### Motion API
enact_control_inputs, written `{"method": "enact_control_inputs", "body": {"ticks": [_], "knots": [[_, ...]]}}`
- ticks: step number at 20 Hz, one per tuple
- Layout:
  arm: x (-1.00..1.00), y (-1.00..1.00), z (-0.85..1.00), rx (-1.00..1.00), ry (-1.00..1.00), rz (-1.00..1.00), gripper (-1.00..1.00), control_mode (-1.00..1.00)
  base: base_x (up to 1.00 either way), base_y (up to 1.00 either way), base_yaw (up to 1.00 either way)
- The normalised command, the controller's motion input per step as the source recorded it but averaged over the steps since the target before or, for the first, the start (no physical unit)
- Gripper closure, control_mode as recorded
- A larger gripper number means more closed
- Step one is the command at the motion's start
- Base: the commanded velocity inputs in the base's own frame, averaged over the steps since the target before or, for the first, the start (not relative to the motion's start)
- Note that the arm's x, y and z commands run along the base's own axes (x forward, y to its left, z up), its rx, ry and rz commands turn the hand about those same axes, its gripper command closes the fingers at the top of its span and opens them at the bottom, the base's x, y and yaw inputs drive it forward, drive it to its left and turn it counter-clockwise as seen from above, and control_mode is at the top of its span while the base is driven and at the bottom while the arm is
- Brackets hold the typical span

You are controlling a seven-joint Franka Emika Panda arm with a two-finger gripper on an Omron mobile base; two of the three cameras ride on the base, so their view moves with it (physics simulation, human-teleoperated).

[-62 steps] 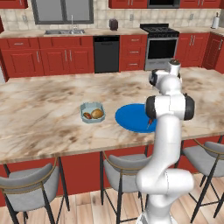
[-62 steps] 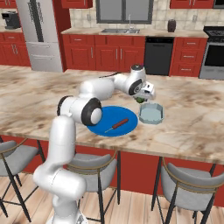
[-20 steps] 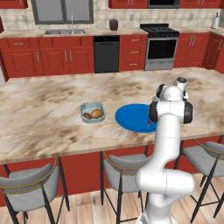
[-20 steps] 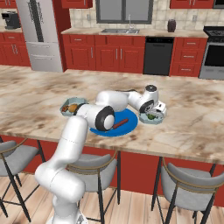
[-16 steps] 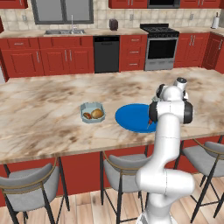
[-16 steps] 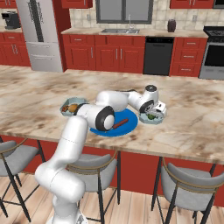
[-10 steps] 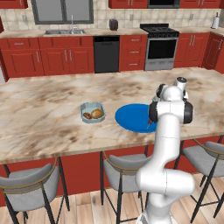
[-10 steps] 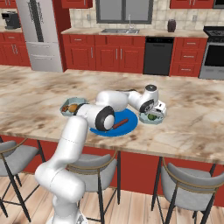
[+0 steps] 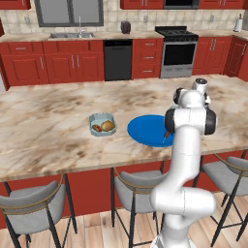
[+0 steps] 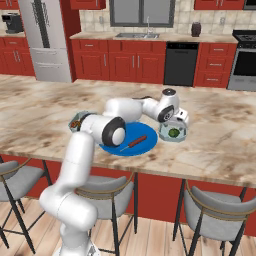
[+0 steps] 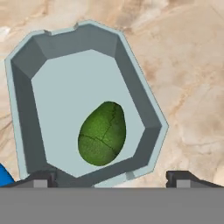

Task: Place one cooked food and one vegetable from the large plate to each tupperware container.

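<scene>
My gripper (image 11: 110,179) hangs open just above the right tupperware container (image 11: 135,94), its dark fingertips (image 11: 41,178) spread wide with nothing between them. A dark green rounded vegetable (image 11: 101,133) lies loose on that tub's floor. From the right base view the gripper (image 10: 176,123) hovers over the same container (image 10: 181,136) and the green vegetable (image 10: 173,132). The large plate (image 10: 144,146) lies left of it and carries a thin red piece of food (image 10: 134,143). The other tupperware container (image 9: 93,121) sits left of the large plate (image 9: 145,131) and holds a brown food (image 9: 107,126).
Everything stands on a marbled island counter (image 9: 48,140), whose near edge runs in front of the plate. Grey stools (image 9: 29,213) (image 10: 207,205) are tucked under that edge. My own arm (image 10: 112,131) arcs low over the plate's left side.
The gripper came down over the right tub, and its jaws have opened over the last second. The green vegetable now lies free in the tub. The base has not moved.
</scene>
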Motion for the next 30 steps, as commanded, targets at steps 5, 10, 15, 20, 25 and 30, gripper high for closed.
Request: {"method": "enact_control_inputs", "body": {"ticks": [5, 10, 15, 20, 25, 30], "knots": [[-0.43, 0.65, 0.77, -0.01, 0.01, -0.05, -1.00, -1.00, 0.00, 0.00, 0.00], [-0.41, 0.43, 0.05, 0.10, 0.07, -0.06, -1.00, -1.00, 0.00, 0.00, 0.00], [-0.53, 0.23, 0.00, 0.25, 0.00, -0.10, -1.00, -1.00, 0.00, 0.00, 0.00], [-0.52, 0.53, 0.08, 0.22, -0.01, -0.05, -1.00, -1.00, 0.00, 0.00, 0.00], [-0.09, 0.92, -0.01, -0.10, 0.06, 0.00, -1.00, -1.00, 0.00, 0.00, 0.00], [0.05, 0.43, -0.17, -0.25, 0.13, -0.02, -1.00, -1.00, 0.00, 0.00, 0.00]]}}
